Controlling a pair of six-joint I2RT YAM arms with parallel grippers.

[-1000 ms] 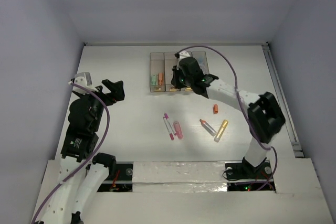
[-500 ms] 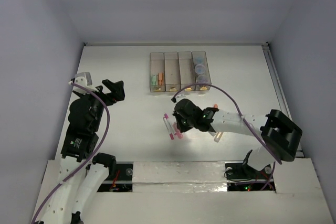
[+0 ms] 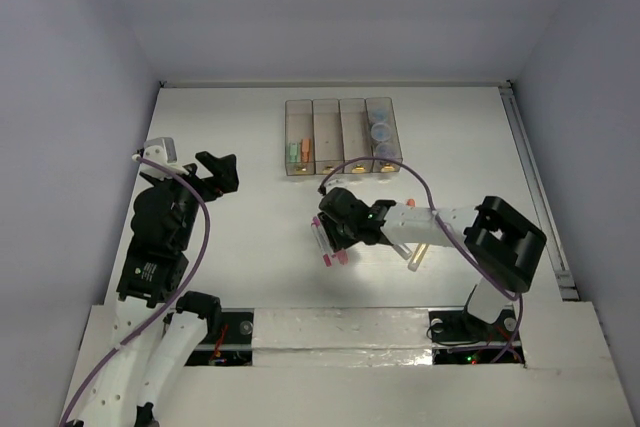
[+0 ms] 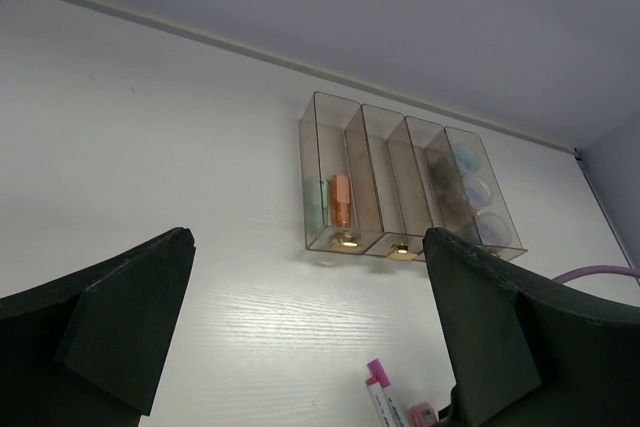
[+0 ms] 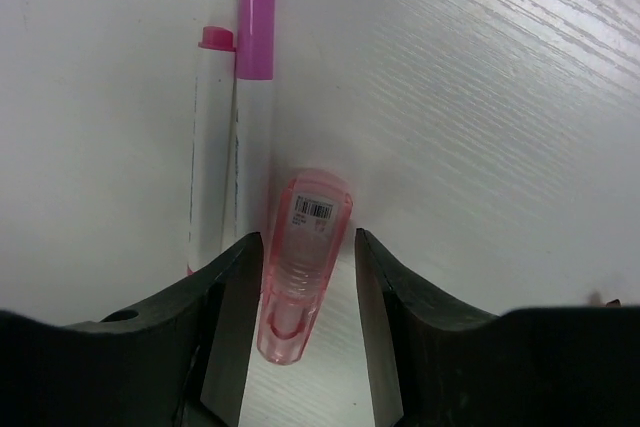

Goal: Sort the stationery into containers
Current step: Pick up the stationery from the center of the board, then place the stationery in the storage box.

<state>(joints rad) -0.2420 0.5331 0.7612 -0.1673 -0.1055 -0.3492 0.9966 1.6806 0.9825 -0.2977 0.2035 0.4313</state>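
My right gripper [image 5: 305,292], spread apart, straddles the pink stick [image 5: 303,242]; I'd close squarely, clear of the white-magenta markers [image 5: 250,137] at ten o'clock.

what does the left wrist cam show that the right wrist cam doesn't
Left wrist only: the row of four bins, with an orange stick in the leftmost and blue-lidded jars in the rightmost, framed by the wide-open left gripper.
Right wrist only: the right gripper, open, its fingers straddling the pink stick, whose barcode label is readable only here.
Both: the white table, the magenta-capped white marker, and perhaps a sliver of the pink stick at the left wrist view's bottom edge.
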